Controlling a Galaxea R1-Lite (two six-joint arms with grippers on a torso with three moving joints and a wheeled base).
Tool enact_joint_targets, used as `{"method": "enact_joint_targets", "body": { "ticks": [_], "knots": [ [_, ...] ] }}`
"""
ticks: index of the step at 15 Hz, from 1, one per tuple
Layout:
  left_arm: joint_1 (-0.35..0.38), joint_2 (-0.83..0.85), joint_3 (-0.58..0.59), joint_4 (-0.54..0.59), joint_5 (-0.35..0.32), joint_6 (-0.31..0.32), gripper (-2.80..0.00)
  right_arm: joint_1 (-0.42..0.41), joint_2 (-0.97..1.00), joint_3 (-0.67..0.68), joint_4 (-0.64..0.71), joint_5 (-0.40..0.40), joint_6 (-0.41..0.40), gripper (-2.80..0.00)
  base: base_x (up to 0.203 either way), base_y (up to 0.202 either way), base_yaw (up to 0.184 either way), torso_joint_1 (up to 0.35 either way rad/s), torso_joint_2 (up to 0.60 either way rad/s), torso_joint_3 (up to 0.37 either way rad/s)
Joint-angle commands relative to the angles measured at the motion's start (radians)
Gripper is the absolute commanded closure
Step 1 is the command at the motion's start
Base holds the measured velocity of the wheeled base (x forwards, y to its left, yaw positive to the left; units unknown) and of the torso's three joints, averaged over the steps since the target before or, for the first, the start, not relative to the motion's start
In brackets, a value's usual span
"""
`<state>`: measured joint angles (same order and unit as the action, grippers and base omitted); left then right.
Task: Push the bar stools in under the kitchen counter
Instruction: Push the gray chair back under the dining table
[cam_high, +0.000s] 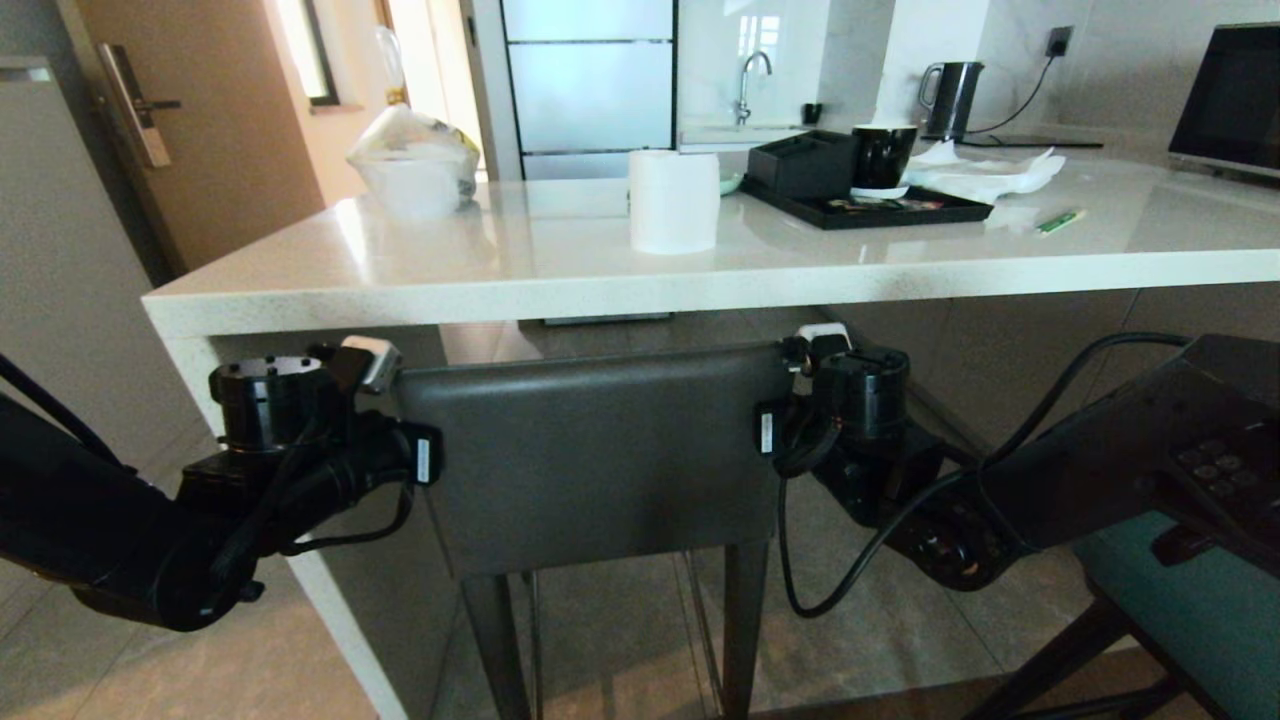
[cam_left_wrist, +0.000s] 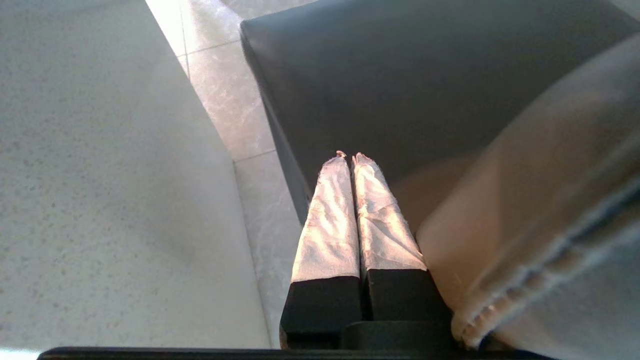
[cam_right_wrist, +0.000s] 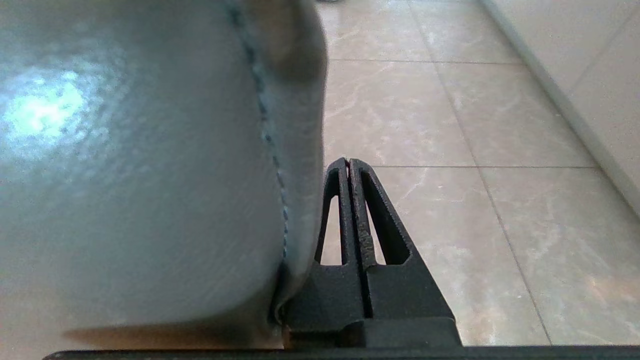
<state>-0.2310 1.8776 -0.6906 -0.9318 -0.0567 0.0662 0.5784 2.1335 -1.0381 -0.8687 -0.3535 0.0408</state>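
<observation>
The dark grey bar stool shows its rectangular back just below the front edge of the white kitchen counter, with its legs on the tiles. My left arm's wrist sits at the back's left edge and my right arm's wrist at its right edge. My left gripper is shut and empty, alongside the backrest and over the dark seat. My right gripper is shut and empty, its side against the backrest. The teal stool's seat is at lower right.
The counter's white end panel stands close to the left gripper. On the counter are a paper roll, a black tray with a mug, a kettle and a bagged bowl. Tiled floor lies beneath.
</observation>
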Motion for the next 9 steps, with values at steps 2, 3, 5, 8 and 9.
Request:
{"method": "enact_joint_targets", "body": {
  "ticks": [2, 3, 5, 8, 9],
  "knots": [
    [0.062, -0.029, 0.007, -0.01, 0.006, 0.0, 0.0, -0.044, -0.07, 0.063, -0.005, -0.005, 0.001, 0.0, 0.0, 0.0, 0.0, 0.0, 0.0, 0.0],
    [0.073, -0.043, 0.015, -0.009, 0.005, 0.0, 0.0, -0.06, -0.093, 0.078, -0.006, -0.005, 0.002, 0.0, 0.0, 0.0, 0.0, 0.0, 0.0, 0.0],
    [0.078, -0.075, 0.051, -0.01, 0.005, -0.001, 0.0, -0.072, -0.143, 0.104, -0.005, -0.005, 0.001, 0.0, 0.0, 0.0, 0.0, 0.0, 0.0, 0.0],
    [0.093, -0.131, 0.118, -0.01, 0.004, -0.002, 0.0, -0.088, -0.219, 0.188, -0.005, -0.004, 0.001, 0.0, 0.0, 0.0, 0.0, 0.0, 0.0, 0.0],
    [0.097, -0.158, 0.142, -0.01, 0.004, -0.002, 0.0, -0.097, -0.251, 0.216, -0.006, -0.004, 0.002, 0.0, 0.0, 0.0, 0.0, 0.0, 0.0, 0.0]
  ]
}}
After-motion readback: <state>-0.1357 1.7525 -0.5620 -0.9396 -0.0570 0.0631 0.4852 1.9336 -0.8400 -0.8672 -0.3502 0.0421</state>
